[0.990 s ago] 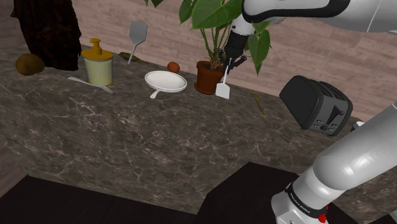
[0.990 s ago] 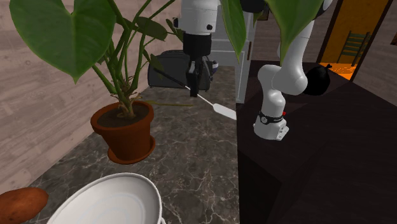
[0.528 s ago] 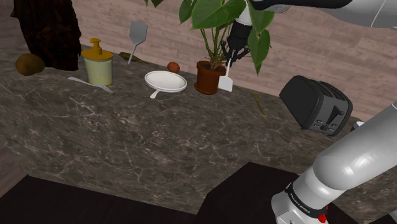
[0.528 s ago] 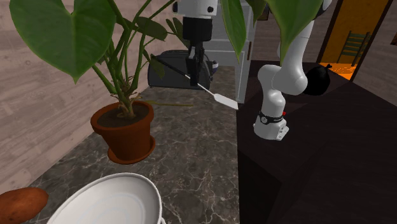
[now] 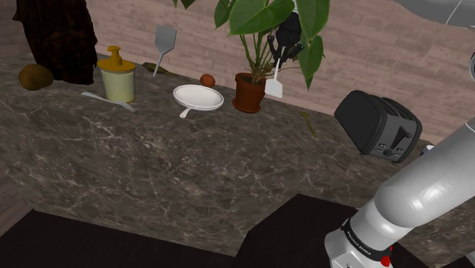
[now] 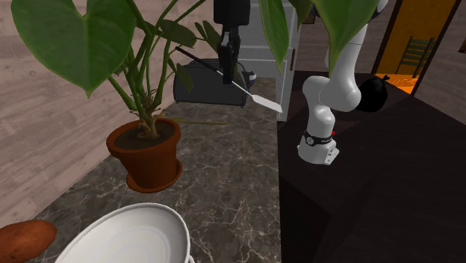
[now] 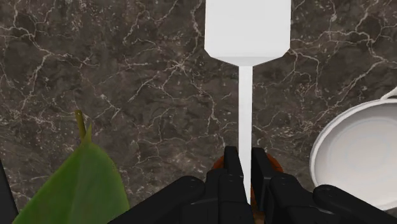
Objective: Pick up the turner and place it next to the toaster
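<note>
Gripper (image 7: 245, 159) clamped on the handle of the white turner (image 7: 248, 25), which hangs clear above the marble counter (image 5: 152, 167) near its wall edge. Potted plant (image 5: 250, 91) just beside it, leaves crowding the gripper. Toaster (image 5: 378, 126) well apart.

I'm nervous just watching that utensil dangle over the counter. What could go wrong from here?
The gripper pinches the turner only by its thin handle, so it might swing or slip. The plant's leaves hang close by and could snag it on the way to the toaster.
</note>
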